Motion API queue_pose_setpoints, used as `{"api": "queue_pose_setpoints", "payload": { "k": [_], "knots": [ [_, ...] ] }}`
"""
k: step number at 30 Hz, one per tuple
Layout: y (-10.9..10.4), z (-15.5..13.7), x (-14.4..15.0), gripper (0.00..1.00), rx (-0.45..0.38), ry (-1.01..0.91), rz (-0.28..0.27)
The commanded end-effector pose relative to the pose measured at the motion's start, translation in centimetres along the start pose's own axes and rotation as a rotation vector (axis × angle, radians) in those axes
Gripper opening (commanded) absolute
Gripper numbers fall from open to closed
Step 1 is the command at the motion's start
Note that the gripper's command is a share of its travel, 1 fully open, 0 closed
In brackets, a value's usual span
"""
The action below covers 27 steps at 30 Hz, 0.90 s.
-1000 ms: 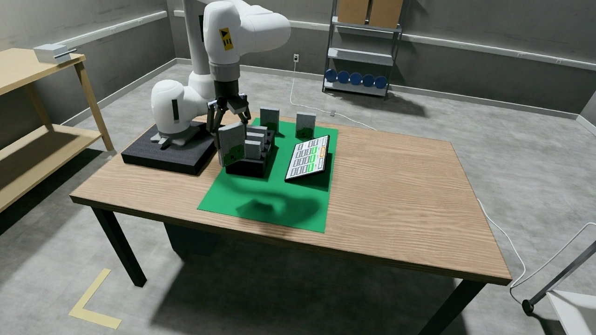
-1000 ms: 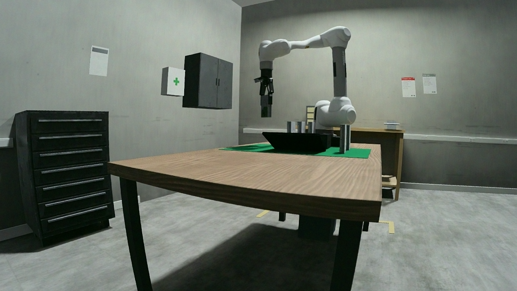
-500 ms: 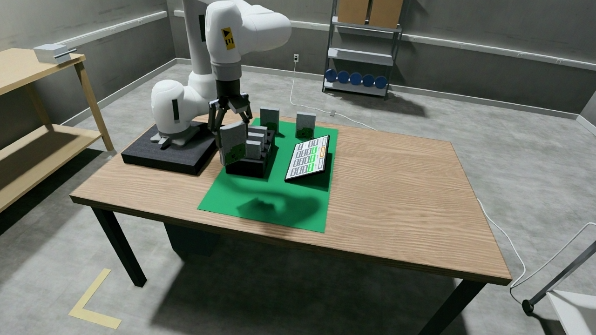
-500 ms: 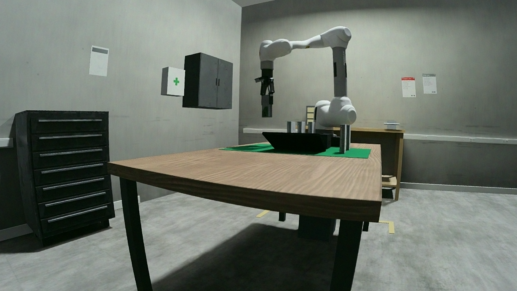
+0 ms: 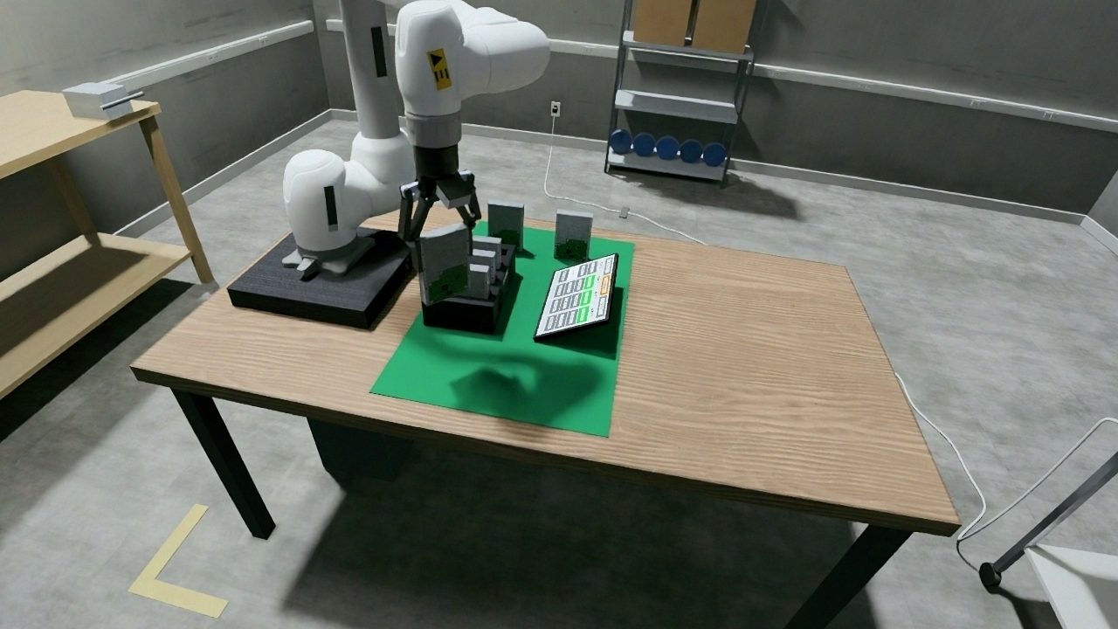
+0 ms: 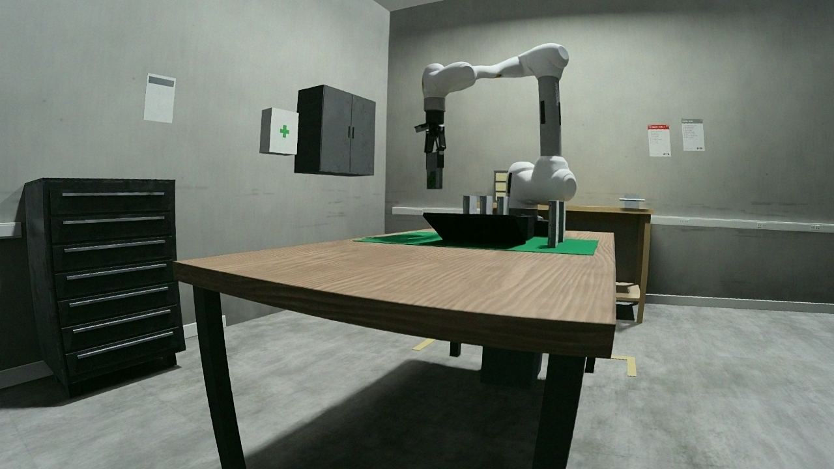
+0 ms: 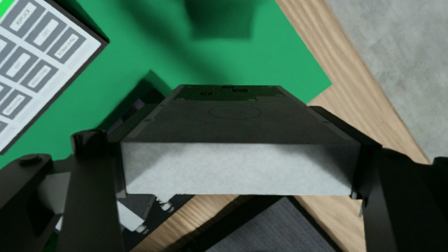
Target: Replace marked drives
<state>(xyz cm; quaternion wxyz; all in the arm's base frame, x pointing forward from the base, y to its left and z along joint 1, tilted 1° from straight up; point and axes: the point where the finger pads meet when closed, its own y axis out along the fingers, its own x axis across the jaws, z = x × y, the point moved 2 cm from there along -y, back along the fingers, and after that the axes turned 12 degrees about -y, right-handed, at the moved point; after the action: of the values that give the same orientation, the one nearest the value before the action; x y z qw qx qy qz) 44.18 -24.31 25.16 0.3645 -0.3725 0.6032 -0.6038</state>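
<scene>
With a drive [image 5: 444, 264] [image 6: 433, 170] [image 7: 238, 168] clamped between them, the jaws [image 5: 442, 223] [image 6: 434, 157] point downward above the mat [image 5: 547, 390] [image 6: 568, 247] [image 7: 280, 63].

Shifted slightly rightward in top and exterior views, with gripper [image 5: 443, 229] [image 6: 434, 161] [image 7: 233, 123] and gripped drive [image 5: 445, 266] [image 6: 433, 179] [image 7: 238, 169] displaced together.
</scene>
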Motion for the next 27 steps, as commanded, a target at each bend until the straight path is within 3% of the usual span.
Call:
{"api": "queue_pose_setpoints", "payload": {
  "k": [1,27],
  "knots": [
    [-0.1,-0.1,-0.9,0.1,0.001,0.019,0.0],
    [-0.2,-2.8,-9.5,0.1,0.001,0.209,0.001]
  ]
}}
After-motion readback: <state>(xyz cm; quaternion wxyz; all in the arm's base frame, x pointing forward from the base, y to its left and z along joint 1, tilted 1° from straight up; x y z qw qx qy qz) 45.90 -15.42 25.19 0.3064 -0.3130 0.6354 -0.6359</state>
